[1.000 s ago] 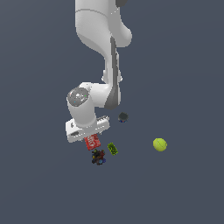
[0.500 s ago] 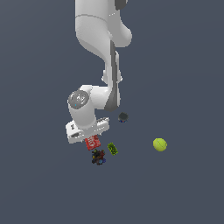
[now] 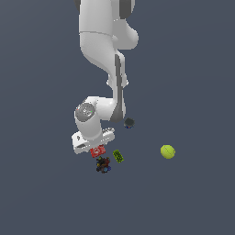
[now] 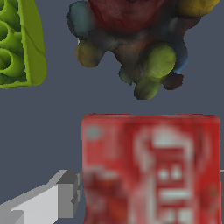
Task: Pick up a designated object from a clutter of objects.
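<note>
Since the hand (image 3: pixel 95 148) sits right over the red box (image 4: pixel 151 168), the box lies straight between its fingers (image 4: pixel 43 203), lettering up, beside the multicoloured lump (image 4: pixel 131 41) and green block (image 4: pixel 19 41). Can't tell if it's actually clamped yet.

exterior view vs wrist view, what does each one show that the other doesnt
Only the exterior view shows the arm, the tennis ball and the dark round piece. Only the wrist view shows the round studs on the green block, blurred white print on the red box, and one end effector finger beside that box. Both show the red box, the green block and the dark multicoloured lump.
</note>
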Motion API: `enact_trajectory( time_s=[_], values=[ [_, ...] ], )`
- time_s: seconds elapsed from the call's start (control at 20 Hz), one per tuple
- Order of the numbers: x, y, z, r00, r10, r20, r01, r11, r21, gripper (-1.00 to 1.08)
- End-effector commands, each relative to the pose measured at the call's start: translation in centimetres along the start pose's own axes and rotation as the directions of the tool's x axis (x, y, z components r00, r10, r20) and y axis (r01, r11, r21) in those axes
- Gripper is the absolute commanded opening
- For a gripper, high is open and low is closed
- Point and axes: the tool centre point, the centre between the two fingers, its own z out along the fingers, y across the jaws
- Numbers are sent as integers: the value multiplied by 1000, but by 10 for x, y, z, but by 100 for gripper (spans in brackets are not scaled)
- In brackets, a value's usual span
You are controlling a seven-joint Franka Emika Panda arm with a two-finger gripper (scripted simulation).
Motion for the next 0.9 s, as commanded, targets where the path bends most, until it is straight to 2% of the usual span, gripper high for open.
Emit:
enact_trajectory(
  time_s=[0.0,0.05,0.85],
  values=[
    [1,0,2,1000,-1,-1,1,1000,-1,100],
    [1,0,2,1000,-1,-1,1,1000,-1,-100],
    [3,-4,-7,1000,-2,-3,2,1000,-2,-100]
  ],
)
